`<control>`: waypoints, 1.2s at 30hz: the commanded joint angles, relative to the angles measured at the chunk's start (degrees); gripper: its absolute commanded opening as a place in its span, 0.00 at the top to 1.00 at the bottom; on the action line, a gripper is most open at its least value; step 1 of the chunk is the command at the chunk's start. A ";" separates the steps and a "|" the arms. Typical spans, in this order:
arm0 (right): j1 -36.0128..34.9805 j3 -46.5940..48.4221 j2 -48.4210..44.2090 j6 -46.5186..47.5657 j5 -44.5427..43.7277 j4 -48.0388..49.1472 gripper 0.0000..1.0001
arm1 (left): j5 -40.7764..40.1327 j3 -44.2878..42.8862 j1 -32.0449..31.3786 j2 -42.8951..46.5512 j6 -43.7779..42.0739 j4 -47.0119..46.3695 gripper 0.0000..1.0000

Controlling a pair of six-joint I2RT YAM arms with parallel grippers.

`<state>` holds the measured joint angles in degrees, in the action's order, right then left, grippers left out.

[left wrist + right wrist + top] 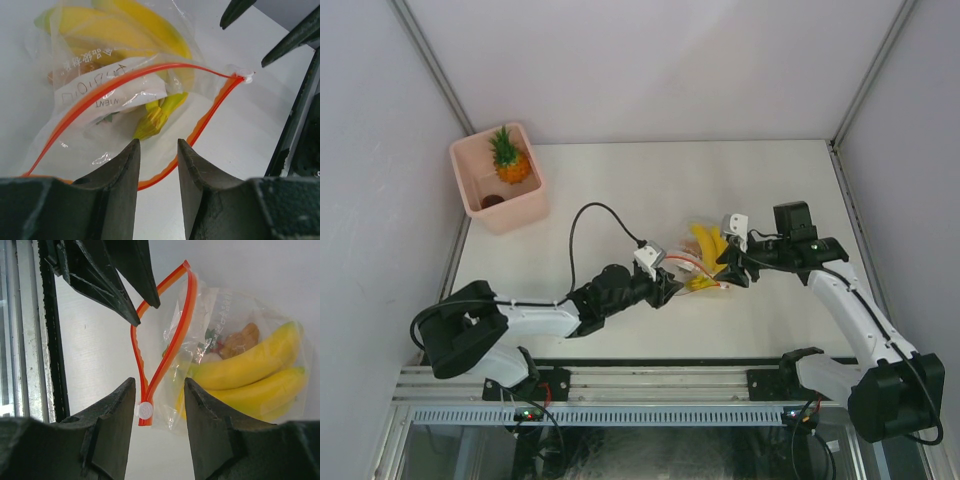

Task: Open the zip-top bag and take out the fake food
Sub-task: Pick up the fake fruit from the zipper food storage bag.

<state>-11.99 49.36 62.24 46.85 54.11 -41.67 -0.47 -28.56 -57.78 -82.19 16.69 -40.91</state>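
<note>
The clear zip-top bag (705, 262) lies mid-table with its red-orange zip strips (125, 80) parted into a loop. Inside it are a yellow banana bunch (250, 365) and smaller orange and green bits (239, 341). My left gripper (157, 150) is partly open at the bag's mouth, and the lower strip (165, 172) runs across the gap between its fingers. My right gripper (159, 382) is partly open too, its fingers on either side of the strip's end with the white tab (145, 410), touching nothing. An orange pineapple (510, 162) stands in the pink bin (525, 205).
The pink bin sits at the far left corner against the wall. The left gripper's fingers (125, 290) show at the top of the right wrist view, close to the strip. The metal rail (650, 385) runs along the near edge.
</note>
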 commanded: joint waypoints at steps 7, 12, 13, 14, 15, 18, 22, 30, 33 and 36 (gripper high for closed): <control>-4.26 -0.99 -0.45 -5.56 -2.75 7.65 0.56 | -3.58 -5.64 -0.93 -5.24 3.04 -4.51 0.58; -8.54 -2.19 0.19 -9.70 -7.95 12.13 0.55 | -3.68 -6.66 -0.97 -7.62 4.21 -4.98 0.57; -9.00 -2.32 0.43 -10.17 -8.87 12.59 0.55 | -3.62 -6.83 -1.01 -8.01 4.37 -5.32 0.57; -9.42 -2.43 0.62 -10.65 -10.00 13.18 0.55 | -3.66 -6.97 -1.06 -8.44 4.53 -5.52 0.57; -9.83 -2.50 0.83 -11.02 -11.34 13.68 0.55 | -3.64 -7.10 -1.09 -8.92 4.72 -5.77 0.56; -10.41 -2.53 1.53 -11.52 -14.37 14.46 0.56 | -3.99 -7.54 -1.09 -10.11 4.93 -6.11 0.55; -10.60 -2.56 1.66 -11.87 -17.09 15.04 0.63 | -4.61 -8.07 -1.19 -11.40 5.52 -6.79 0.53; -10.74 -2.54 1.18 -11.00 -16.31 14.28 0.88 | -4.75 -9.47 -1.44 -14.68 5.75 -8.75 0.50; -10.77 -2.50 0.92 -10.71 -15.74 14.01 0.93 | -4.62 -9.67 -1.74 -15.37 5.49 -9.57 0.49; -10.70 -2.13 0.65 -10.63 -14.62 13.37 0.96 | -4.39 -9.67 -1.96 -15.91 4.95 -10.10 0.48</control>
<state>-22.26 46.74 63.99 36.05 37.87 -29.17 -4.36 -36.01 -59.11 -97.43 21.87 -46.76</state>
